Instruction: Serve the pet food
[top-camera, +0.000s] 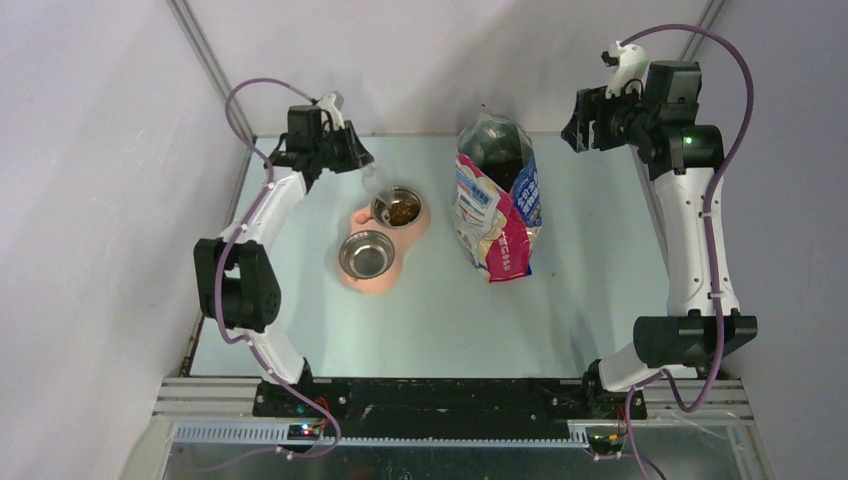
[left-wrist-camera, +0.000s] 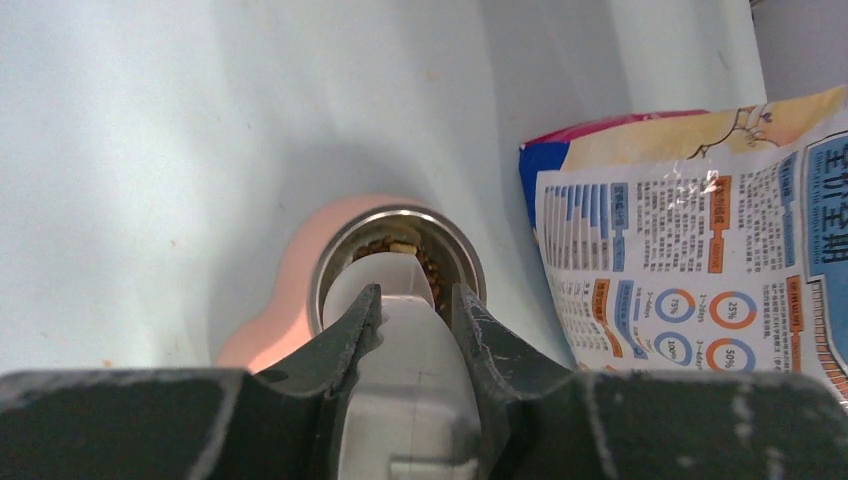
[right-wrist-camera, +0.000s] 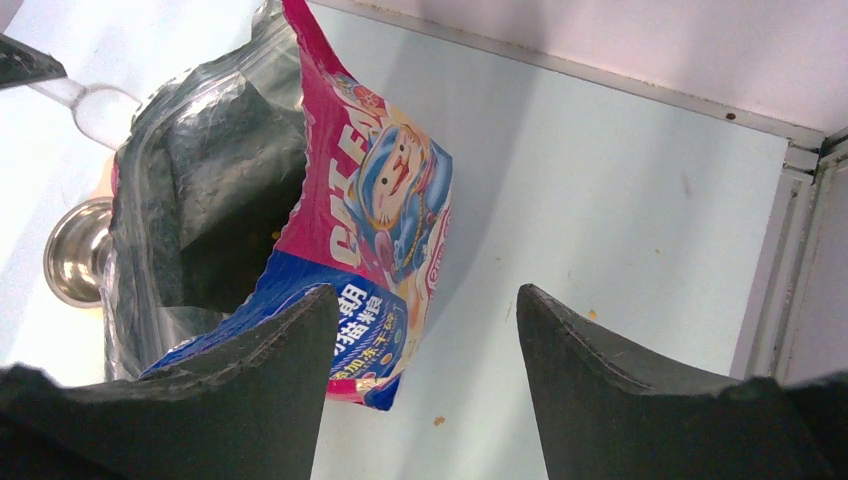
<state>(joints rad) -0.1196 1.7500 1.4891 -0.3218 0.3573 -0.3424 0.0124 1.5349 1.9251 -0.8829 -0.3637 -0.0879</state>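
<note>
Pet food (top-camera: 404, 211): brown kibble lying in the far bowl (top-camera: 420, 198) of the pink feeder (top-camera: 358, 217), spread over the bowl's bottom. In the left wrist view, pellets show just past the tip of the scoop (left-wrist-camera: 405, 390).
Far bowl: round steel, seated in the feeder's end away from the arms, left of the bag (top-camera: 497, 215).
Near bowl (top-camera: 366, 256): round steel, seated in the feeder's end toward the arms, with a bare, shiny bottom.
Scoop: translucent plastic, its handle in the left gripper (left-wrist-camera: 415, 300) and its cup end lowered over the far bowl's far-left rim. Whether it touches the steel cannot be told.
Left gripper: closed narrow on the scoop handle, one finger on each side, poised above the far-left edge of the feeder.
Right gripper (right-wrist-camera: 427, 292): fingers spread wide with no object between them, raised at the far right, well apart from the bag and looking down on the table (right-wrist-camera: 640, 170).
Bag: pink, white and blue, printed "CAT FOOD", standing upright at mid-table just right of the feeder with its top open. The inside is dark and its contents cannot be made out.
Table: pale blue-grey. In the right wrist view, a few small brown crumbs lie on it beside the bag.
</note>
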